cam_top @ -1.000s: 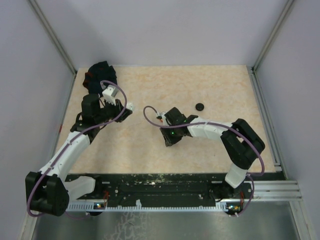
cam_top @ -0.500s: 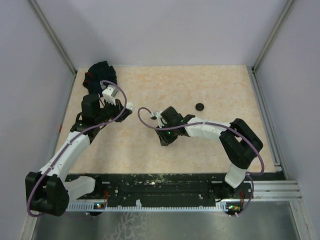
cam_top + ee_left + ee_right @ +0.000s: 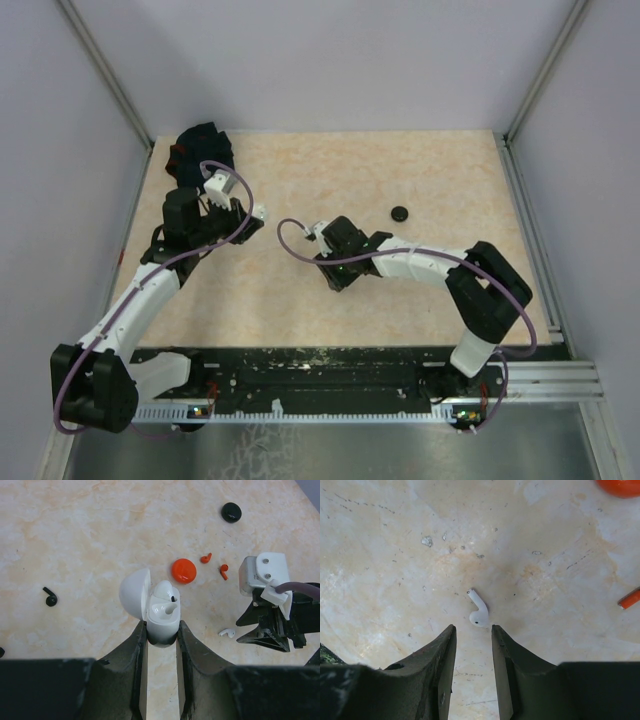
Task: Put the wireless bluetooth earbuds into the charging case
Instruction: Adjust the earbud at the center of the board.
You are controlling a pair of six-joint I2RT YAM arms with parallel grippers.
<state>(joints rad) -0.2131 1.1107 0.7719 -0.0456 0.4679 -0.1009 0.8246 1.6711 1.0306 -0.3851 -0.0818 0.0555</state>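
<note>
Currently, left pincer [image 3: 161, 631] clamping open white charging case [image 3: 163, 612], right pincer [image 3: 472, 634] parted just beside white earbud [image 3: 479, 613]

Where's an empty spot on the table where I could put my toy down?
The far right corner, between the black disc and the side rail, is bare. So is the near strip between the left arm and the right arm. It's crowded in the middle, around the white case, orange disc and tiny earbuds.

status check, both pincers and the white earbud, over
Left pincer shut on small white oval charging case, lid open. Right pincer open, aimed at tiny white plastic earbud loose on tabletop. Nothing between them.
</note>
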